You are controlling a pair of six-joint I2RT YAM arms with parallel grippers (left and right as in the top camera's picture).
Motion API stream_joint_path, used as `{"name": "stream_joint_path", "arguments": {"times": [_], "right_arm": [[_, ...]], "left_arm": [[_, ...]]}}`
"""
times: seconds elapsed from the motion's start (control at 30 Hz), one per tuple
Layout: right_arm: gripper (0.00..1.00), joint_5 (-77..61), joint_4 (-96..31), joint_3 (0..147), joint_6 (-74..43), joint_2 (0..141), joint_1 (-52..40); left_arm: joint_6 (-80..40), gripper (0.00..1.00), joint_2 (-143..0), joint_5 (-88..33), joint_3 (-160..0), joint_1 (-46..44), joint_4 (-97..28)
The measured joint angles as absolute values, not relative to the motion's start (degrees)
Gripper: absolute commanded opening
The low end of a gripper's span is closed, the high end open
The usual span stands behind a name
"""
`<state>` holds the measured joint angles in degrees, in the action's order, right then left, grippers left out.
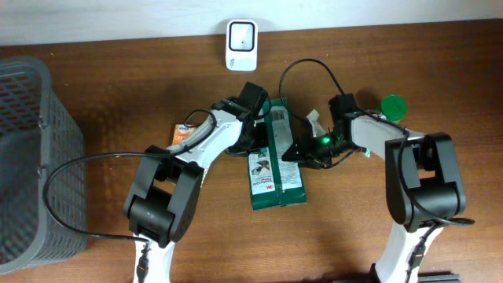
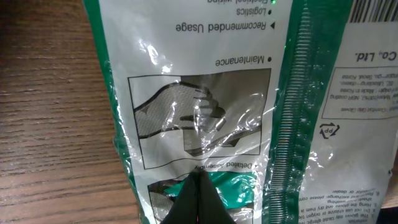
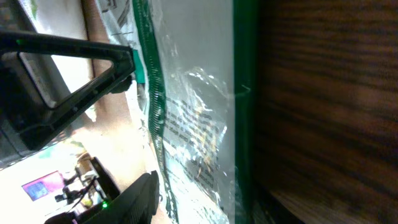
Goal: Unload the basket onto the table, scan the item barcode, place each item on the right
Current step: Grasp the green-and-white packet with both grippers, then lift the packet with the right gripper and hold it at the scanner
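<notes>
Shut, the left gripper (image 2: 198,202) rests on the package (image 1: 277,169) at 9 o'clock; the right gripper (image 3: 140,121) stands parted at 3 o'clock. Unheld, the package could slide, spoiling the scan.

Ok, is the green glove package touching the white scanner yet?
Apart. The overhead view shows the green glove package lying mid-table, with bare tabletop between it and the white scanner.

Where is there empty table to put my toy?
Bare wood lies between the basket and the left arm, and between that arm and the right arm, just past the green packet's near end. Around the packet it is crowded.
</notes>
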<state>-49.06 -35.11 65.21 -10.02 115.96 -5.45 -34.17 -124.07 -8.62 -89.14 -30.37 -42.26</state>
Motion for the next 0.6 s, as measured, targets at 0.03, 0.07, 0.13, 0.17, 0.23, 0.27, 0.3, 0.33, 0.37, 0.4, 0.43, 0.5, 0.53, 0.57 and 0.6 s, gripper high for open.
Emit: {"name": "stream_joint_path", "arguments": {"times": [0.03,0.07,0.13,0.17,0.23,0.27,0.3,0.33,0.37,0.4,0.43,0.5,0.53,0.57,0.6], "right_arm": [[0.30,-50.06,-34.61,65.01,-10.00,116.20,-5.45],[0.24,-50.85,-33.61,64.77,-10.55,116.51,-5.52],[0.04,-50.24,-28.60,64.27,-13.98,116.86,-7.05],[0.04,-49.78,-26.87,64.14,-15.40,116.97,-8.19],[0.04,-49.41,-26.02,64.14,-17.43,117.08,-9.21],[0.04,-49.41,-26.02,64.14,-18.02,117.08,-9.19],[0.04,-49.45,-26.11,64.14,-18.09,117.08,-8.80],[0.04,-49.65,-26.30,64.14,-17.87,117.08,-8.56],[0.04,-49.74,-27.20,64.18,-16.27,116.97,-8.23],[0.04,-49.78,-28.60,64.18,-14.68,116.29,-8.05],[0.04,-49.71,-30.83,64.31,-12.73,114.04,-7.86],[0.04,-49.60,-34.44,65.17,-10.61,109.45,-7.81],[0.04,-49.63,-35.79,65.52,-8.75,105.71,-7.81],[0.04,-49.67,-36.88,65.69,-7.38,102.15,-7.81],[0.04,-49.91,-38.06,66.08,-5.91,98.41,-7.81]], "left_arm": [[-34.17,0.00,-124.07,-8.47,-89.14,-30.37,-42.26],[-34.17,0.00,-124.05,-8.34,-89.14,-30.37,-42.26],[-34.17,0.00,-124.05,-8.25,-89.14,-30.37,-42.26],[-34.17,0.00,-124.03,-8.12,-89.14,-30.37,-42.26],[-34.17,0.00,-123.96,-7.60,-89.14,-30.24,-42.39],[-34.15,0.00,-123.96,-7.51,-89.14,-30.15,-42.41],[-33.82,0.00,-123.96,-7.40,-89.14,-30.15,-42.39],[-32.12,0.00,-123.96,-7.49,-89.38,-30.04,-42.59],[-29.21,0.00,-123.96,-7.31,-89.82,-29.74,-43.38],[-27.33,0.00,-123.92,-7.22,-90.08,-29.26,-43.99],[-23.55,0.00,-123.07,-6.57,-91.92,-27.57,-46.24],[-19.88,0.00,-118.34,-6.11,-95.66,-23.97,-50.06],[-17.72,0.00,-113.45,-5.78,-98.26,-20.86,-51.86],[-15.42,0.04,-108.18,-5.50,-100.22,-17.43,-52.82],[-13.28,0.20,-104.99,-5.50,-100.92,-15.22,-53.52]]}}
